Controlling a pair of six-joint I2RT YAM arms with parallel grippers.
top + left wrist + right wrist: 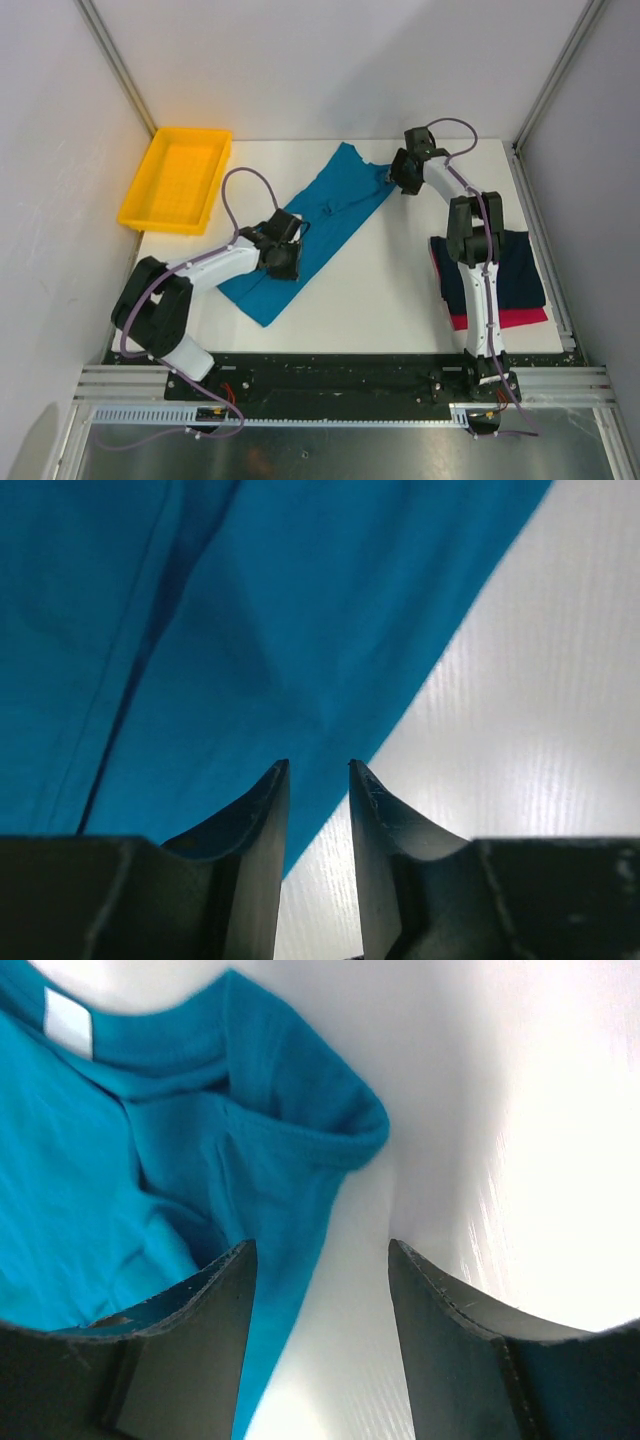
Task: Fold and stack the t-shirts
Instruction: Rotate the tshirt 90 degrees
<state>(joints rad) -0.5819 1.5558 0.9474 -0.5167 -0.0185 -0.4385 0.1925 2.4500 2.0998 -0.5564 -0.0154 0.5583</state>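
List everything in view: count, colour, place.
teal-blue t-shirt: one, teal-blue, a long diagonal strip at the table's middle
navy t-shirt: one, dark navy, folded, near right, on the red-pink one
red-pink t-shirt: one, red-pink, under the navy one, only its edges showing
tray: one, yellow, far left corner
table: one, white, under everything
left pincer: one, black, jaws slightly apart, over the teal-blue t-shirt's edge
right pincer: one, black, jaws apart, by the collar end

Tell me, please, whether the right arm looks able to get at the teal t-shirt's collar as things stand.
Probably yes: the right gripper hovers open right beside the collar of the teal t-shirt, with nothing in between.
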